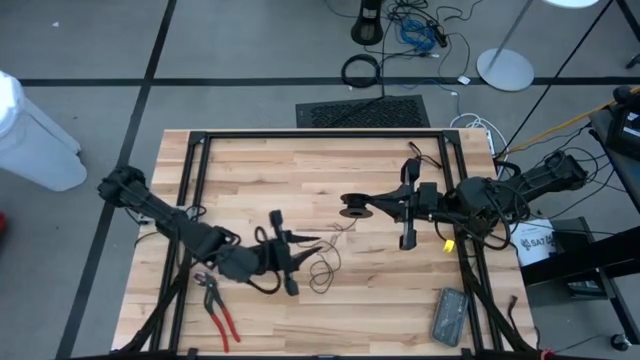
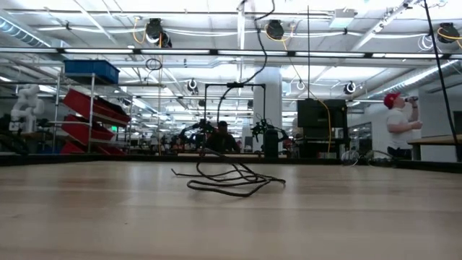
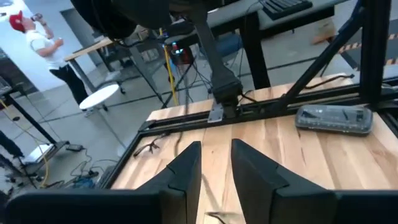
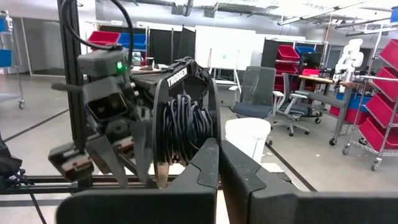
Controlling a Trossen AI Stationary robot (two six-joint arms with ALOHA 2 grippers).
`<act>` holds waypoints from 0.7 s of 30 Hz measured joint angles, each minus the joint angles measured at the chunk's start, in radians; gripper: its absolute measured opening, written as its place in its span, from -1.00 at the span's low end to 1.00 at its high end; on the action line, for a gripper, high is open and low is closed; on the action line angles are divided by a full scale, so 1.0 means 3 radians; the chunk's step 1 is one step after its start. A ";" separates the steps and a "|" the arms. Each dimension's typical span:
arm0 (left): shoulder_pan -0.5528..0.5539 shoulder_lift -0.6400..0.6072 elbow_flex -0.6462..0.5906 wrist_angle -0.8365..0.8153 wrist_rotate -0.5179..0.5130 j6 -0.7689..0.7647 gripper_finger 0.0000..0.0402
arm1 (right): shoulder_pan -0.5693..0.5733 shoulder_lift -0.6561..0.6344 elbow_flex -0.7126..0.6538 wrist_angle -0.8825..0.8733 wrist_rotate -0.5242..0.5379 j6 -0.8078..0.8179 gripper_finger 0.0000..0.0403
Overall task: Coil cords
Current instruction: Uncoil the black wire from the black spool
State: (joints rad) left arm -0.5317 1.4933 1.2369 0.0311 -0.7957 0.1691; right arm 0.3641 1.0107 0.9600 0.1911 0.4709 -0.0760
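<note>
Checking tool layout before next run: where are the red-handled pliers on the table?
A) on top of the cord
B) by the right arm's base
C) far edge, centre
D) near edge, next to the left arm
D: the high view shows the pliers lying at the table's near edge beside the left arm, clear of the loose cord.

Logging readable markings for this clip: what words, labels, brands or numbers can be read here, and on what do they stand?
"TROSSEN": white letters on the dark part at the top edge of the cable spool, seen in the right wrist view.
"SAT...": start of a printed white sign beside the table's right edge; the rest is cut off and too small to read.
Grey case on the table: no text can be made out.
Pliers: no marking visible.
</note>
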 joint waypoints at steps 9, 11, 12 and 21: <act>0.0228 0.0146 0.0000 0.0307 0.0483 -0.0188 -0.10 | 0.0018 0.0004 0.0000 -0.0003 -0.0004 0.0012 -1.00; 0.0282 0.0174 0.0000 0.0424 0.0472 -0.0190 -0.02 | 0.0018 0.0004 0.0000 -0.0004 -0.0004 0.0012 -1.00; 0.0307 0.0191 0.0000 0.0483 0.0469 -0.0191 0.01 | 0.0018 0.0004 0.0000 -0.0004 -0.0004 0.0010 -1.00; 0.0387 0.0367 0.0000 0.0914 0.0543 0.0015 0.05 | 0.0018 0.0004 0.0000 -0.0006 -0.0003 -0.0022 -1.00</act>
State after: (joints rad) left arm -0.4156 1.6033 1.2369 0.3053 -0.6327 0.1736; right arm 0.3695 1.0119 0.9600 0.1894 0.4700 -0.0826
